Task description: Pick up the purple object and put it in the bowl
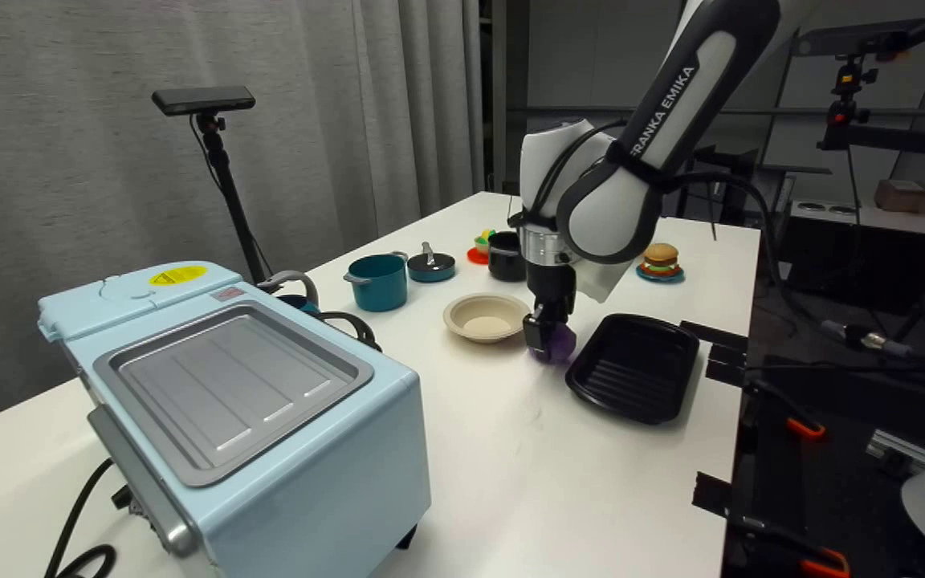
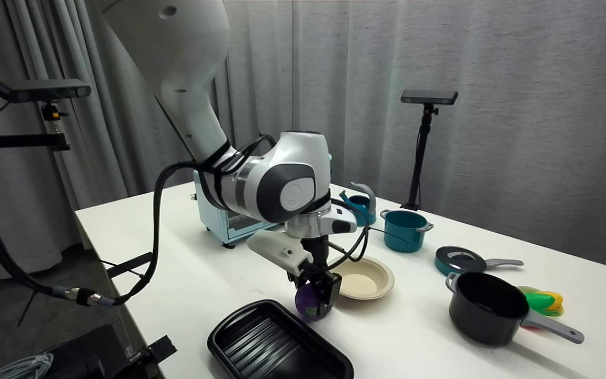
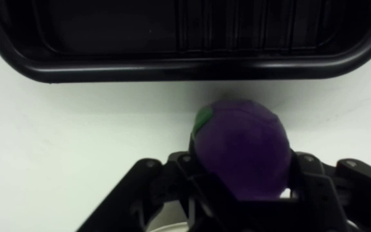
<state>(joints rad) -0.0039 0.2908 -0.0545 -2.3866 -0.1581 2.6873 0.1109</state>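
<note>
Progress, by my estimate: about halfway. Grasp: appears complete. The gripper (image 3: 242, 156) holds the purple object (image 2: 307, 300), narrowed to its width and bearing on both sides of it. Position: the object is low over or on the white table (image 1: 503, 449), between the black tray (image 1: 639, 361) and the beige bowl (image 1: 485, 325); the wrist view shows it apart from the tray's rim. Whether its underside touches the table, I cannot tell from where I stand. Placing: not done. The bowl stands upright just beside the gripper in both exterior views, and the object is outside it. Outstanding, in my judgement: a lift above the bowl's rim, a brief sideways carry away from the tray, a lowering, and the release.
</note>
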